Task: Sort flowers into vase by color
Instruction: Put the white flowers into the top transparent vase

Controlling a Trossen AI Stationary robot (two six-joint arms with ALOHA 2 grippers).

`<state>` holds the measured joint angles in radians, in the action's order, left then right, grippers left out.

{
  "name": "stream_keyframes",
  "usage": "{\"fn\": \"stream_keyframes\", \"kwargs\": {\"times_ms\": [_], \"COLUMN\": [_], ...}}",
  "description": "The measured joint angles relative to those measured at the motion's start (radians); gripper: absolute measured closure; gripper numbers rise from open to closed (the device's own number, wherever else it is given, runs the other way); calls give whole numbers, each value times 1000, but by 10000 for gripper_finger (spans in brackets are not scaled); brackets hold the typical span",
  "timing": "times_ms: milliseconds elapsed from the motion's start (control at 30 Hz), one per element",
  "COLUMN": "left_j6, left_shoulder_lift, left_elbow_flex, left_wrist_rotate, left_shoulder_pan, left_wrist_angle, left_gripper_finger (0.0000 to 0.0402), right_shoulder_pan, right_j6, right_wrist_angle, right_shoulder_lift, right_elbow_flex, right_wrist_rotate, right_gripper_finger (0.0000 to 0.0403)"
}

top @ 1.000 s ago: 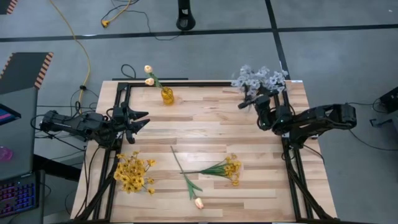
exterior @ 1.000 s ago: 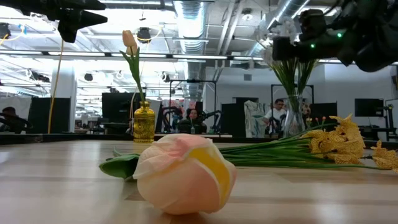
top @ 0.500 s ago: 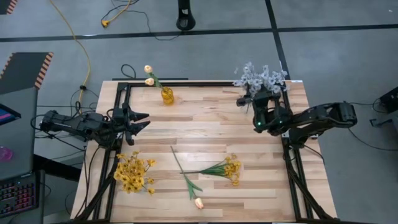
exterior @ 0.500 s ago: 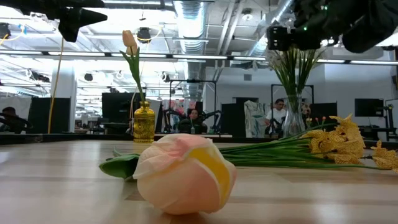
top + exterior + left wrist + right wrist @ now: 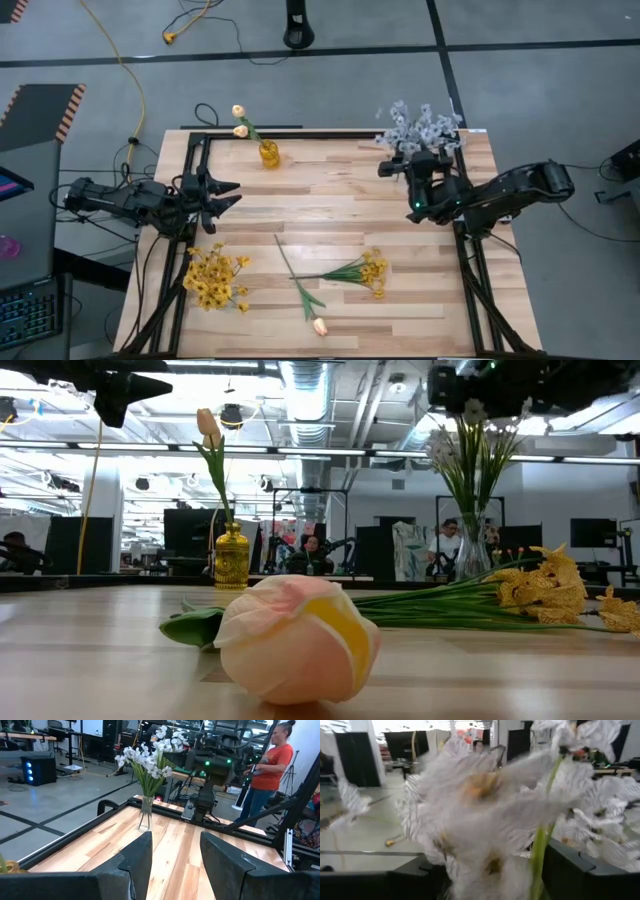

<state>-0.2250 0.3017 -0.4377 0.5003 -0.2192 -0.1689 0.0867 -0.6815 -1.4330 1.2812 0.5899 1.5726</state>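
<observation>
right gripper [image 5: 398, 165] up by the pale blue-white sprays [image 5: 418, 126] in the far-right glass vase [image 5: 145, 812], jaws spread. left gripper [image 5: 228, 193] parked at the left edge, jaws spread too.

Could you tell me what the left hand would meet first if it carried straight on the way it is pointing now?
Probably nothing on the table: the left hand, open, looks along bare wood. The clear vase of pale blue-white flowers stands just off that line; the right arm's base lies nearer to it, though depth is hard to judge.

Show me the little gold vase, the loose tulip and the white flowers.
gold vase [image 5: 268, 153], high view, its body.
loose tulip [image 5: 298, 639], low view, its peach bud.
white flowers [image 5: 148, 759], left wrist view, the blossoms.
</observation>
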Motion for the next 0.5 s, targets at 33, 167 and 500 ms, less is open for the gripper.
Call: {"fn": "stream_keyframes", "kwargs": {"times_ms": [33,167,500], "left_j6": [3,8,47], "left_shoulder_lift": [0,0,0], "left_elbow_flex": [0,0,0], "left_wrist_rotate": [-1,-27,-81], "left_shoulder_pan": [0,0,0], "left_wrist_angle": [-1,-9,-8], "left_gripper_finger": [249,249,249], "right_shoulder_pan": [8,34,45], "right_j6": [0,-2,-8], "right_wrist_angle": [0,0,92], "right_shoulder_lift": [0,0,0], "right_elbow_flex": [10,52,58], "right_wrist_rotate": [0,1,0], "right_gripper_finger": [137,137,137]}}
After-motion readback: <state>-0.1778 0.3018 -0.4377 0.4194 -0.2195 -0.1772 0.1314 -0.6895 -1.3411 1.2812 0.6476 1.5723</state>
